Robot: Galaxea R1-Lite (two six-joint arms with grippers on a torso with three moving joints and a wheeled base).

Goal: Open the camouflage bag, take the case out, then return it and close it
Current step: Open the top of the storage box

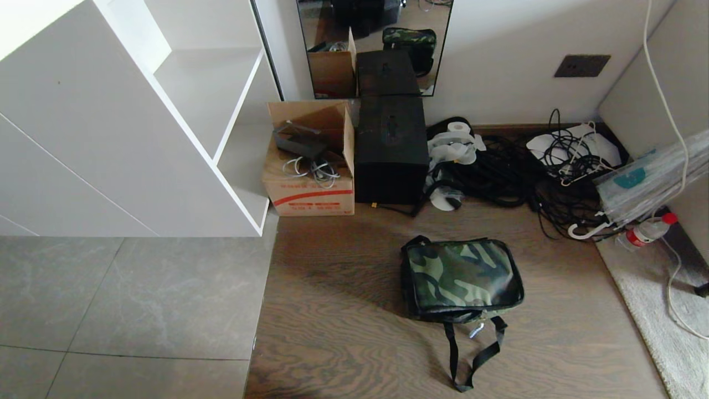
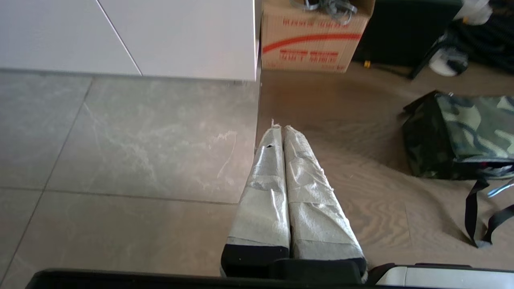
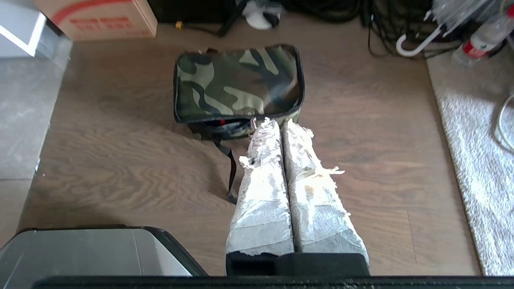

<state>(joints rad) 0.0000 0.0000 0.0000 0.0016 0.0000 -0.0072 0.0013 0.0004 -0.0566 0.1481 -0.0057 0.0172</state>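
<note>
The camouflage bag (image 1: 462,280) lies on the wooden floor with its lid down and its black straps trailing toward me; it also shows in the right wrist view (image 3: 239,82) and at the edge of the left wrist view (image 2: 470,134). The case is hidden. Neither arm shows in the head view. My left gripper (image 2: 280,127) hangs shut and empty over the seam between tile and wood, well to the left of the bag. My right gripper (image 3: 280,122) is shut and empty, above the floor just in front of the bag's near edge.
Against the wall stand an open cardboard box (image 1: 310,166) and a large black cube-shaped box (image 1: 390,152). Black cables (image 1: 520,177), white hangers and a plastic bottle (image 1: 645,233) lie at the right. A white cabinet (image 1: 127,138) is at the left, a pale rug (image 1: 659,299) at the right.
</note>
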